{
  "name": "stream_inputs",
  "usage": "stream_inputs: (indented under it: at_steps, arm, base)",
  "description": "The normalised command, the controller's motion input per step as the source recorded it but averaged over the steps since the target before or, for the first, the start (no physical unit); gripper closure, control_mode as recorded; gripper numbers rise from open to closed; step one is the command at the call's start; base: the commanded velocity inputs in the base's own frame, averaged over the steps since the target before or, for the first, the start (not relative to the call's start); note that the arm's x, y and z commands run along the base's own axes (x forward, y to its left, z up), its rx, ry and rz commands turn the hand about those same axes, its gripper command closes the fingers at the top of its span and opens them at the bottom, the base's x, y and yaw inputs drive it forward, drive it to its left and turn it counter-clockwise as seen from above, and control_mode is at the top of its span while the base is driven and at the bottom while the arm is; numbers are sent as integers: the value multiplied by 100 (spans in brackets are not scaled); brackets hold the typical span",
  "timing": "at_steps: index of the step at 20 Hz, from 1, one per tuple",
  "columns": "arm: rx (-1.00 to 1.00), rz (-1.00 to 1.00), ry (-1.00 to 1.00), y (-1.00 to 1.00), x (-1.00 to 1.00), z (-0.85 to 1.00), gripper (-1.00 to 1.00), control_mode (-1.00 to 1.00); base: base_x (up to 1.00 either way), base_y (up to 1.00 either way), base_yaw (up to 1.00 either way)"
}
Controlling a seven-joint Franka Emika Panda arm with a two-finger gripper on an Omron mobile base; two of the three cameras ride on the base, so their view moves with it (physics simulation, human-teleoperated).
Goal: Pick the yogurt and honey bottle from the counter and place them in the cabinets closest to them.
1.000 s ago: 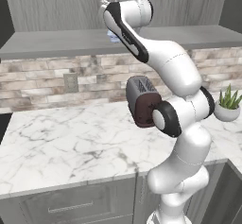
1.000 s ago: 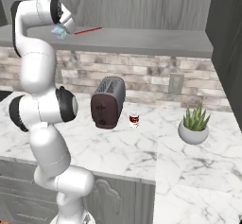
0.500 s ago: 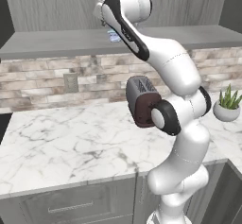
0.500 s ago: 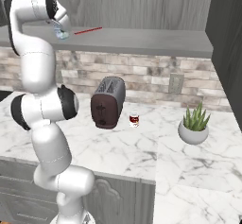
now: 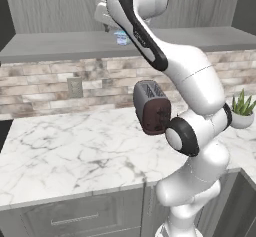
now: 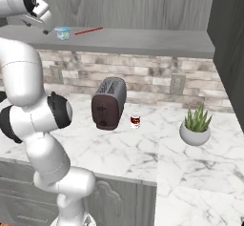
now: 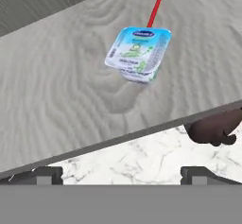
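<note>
The yogurt [image 7: 138, 54], a small pale blue and white cup, stands free on the grey shelf base of the upper cabinets [image 7: 61, 100]. It also shows on that shelf as the yogurt [image 6: 62, 33] and yogurt [image 5: 121, 37]. My gripper [image 7: 122, 176] is open, its fingertips [image 7: 45, 175] spread wide and nothing between them. It hangs just off the shelf's front edge, a short way back from the cup, gripper [image 6: 47, 29] to the cup's left. The white marble counter [image 5: 75, 146] lies below. The honey bottle is out of view.
A dark toaster [image 6: 109, 103] stands on the counter under the shelf, with a small red-and-white glass [image 6: 135, 120] beside it. A potted plant [image 6: 195, 125] sits to the right. A thin red stick [image 6: 88, 30] lies on the shelf behind the yogurt.
The jaws have spread a little wider and the hand has drawn back from the yogurt. The cup stays where it was on the shelf.
</note>
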Motion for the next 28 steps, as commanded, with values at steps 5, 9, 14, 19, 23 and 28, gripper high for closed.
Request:
stream_inputs:
  at_steps: [5,9,14,19,23,28]
  arm:
    - [-3,5,0,5,-100,-15,-100,-100]
    - [0,1,1,1,-100,-20,-100,-100]
    - [-4,1,1,-1,-100,-35,-100,-100]
    - [-16,16,-2,-23,-70,-53,-100,-100]
    - [-15,19,-2,-41,-27,-54,-100,-100]
    - [-11,22,-5,-55,-3,-48,-100,-100]
  base:
    - [0,0,0]
    - [0,0,0]
    - [0,0,0]
    - [0,0,0]
    - [0,0,0]
    - [0,0,0]
